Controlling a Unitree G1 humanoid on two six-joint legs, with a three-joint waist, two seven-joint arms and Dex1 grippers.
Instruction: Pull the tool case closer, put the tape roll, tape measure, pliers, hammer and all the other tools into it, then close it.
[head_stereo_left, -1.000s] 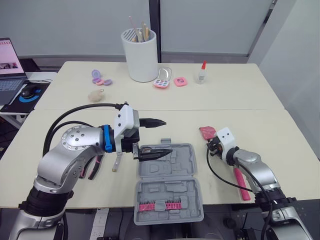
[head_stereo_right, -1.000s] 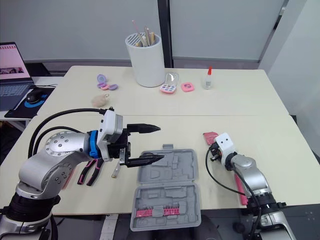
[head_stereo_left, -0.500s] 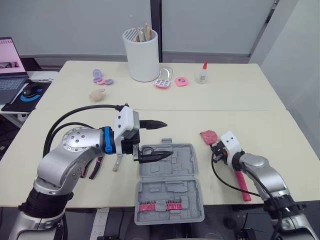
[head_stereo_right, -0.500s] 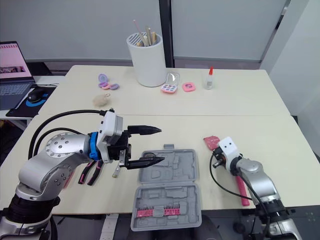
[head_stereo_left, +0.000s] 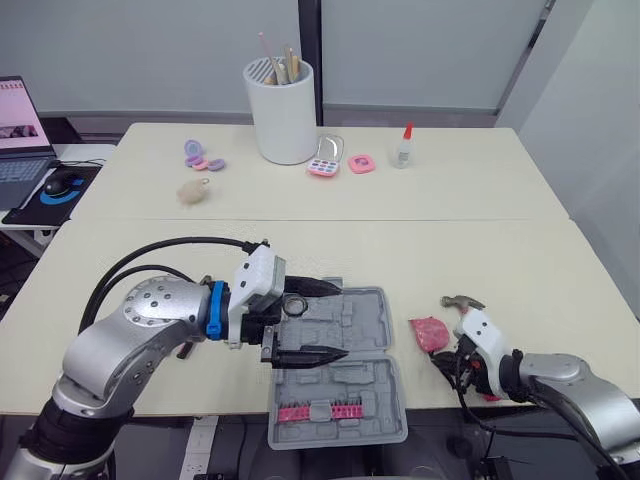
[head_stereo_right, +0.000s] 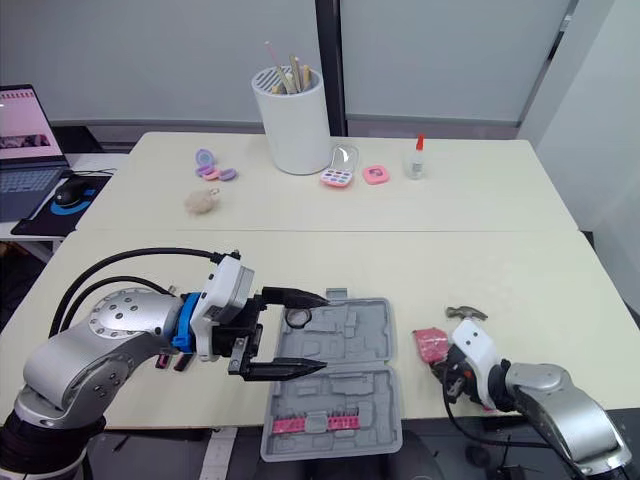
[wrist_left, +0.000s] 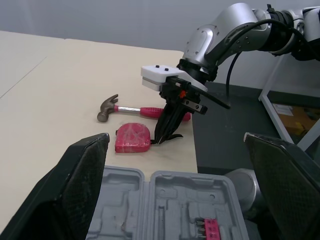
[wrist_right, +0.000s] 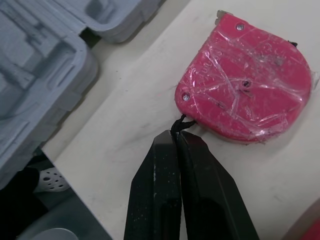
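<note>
Dragged closer since a second ago, the tape measure (head_stereo_left: 430, 333) now lies near the surface's (head_stereo_left: 480, 200) front edge, just right of the open case (head_stereo_left: 375, 310); the right gripper's (wrist_right: 175, 135) jaws are clamped on its black cord (wrist_right: 180, 121). Left gripper (head_stereo_left: 342, 320) has swung over the case, jaws wide apart.

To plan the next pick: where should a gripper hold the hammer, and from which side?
Probably the pink handle of the hammer, from above, closing across it. The hammer lies flat on the table, its handle is long and narrow, and the tape measure lies close beside it.
</note>
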